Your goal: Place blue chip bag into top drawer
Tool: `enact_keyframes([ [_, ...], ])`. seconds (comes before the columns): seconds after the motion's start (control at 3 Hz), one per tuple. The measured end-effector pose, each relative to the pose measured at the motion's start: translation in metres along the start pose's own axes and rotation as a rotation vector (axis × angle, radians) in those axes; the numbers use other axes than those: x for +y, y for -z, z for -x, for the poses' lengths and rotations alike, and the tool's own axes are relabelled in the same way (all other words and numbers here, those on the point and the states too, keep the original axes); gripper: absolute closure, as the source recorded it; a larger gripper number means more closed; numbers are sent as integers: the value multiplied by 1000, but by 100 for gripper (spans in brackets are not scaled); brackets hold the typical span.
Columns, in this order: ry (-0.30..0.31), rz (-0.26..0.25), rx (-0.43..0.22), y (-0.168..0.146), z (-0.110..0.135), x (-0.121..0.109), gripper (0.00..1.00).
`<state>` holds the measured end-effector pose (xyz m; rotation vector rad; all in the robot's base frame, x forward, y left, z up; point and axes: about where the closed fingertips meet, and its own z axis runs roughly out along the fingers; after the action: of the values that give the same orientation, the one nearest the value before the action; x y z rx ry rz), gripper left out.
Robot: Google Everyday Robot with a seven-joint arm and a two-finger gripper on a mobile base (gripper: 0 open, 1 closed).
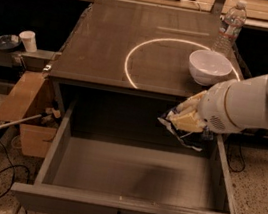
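The top drawer (132, 212) is pulled wide open below the counter, its black handle at the front centre, and its inside is bare. My gripper (185, 119) hangs over the drawer's back right part, just in front of the counter edge, shut on the blue chip bag (183, 133). The dark crumpled bag droops under the cream-coloured fingers (187, 121), above the drawer floor and not touching it. My white arm comes in from the right.
A white bowl (209, 67) and a clear water bottle (229, 24) stand on the counter (112, 50) at the right, by a glowing ring. A cardboard box (24, 112), a white cup (29, 41) and cables are at the left.
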<state>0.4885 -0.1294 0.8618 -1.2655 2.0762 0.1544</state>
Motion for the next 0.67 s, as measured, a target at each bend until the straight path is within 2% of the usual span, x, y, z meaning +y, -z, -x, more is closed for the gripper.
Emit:
enact_keyframes([
  [0.67, -69, 32, 41, -28, -37, 21, 100],
])
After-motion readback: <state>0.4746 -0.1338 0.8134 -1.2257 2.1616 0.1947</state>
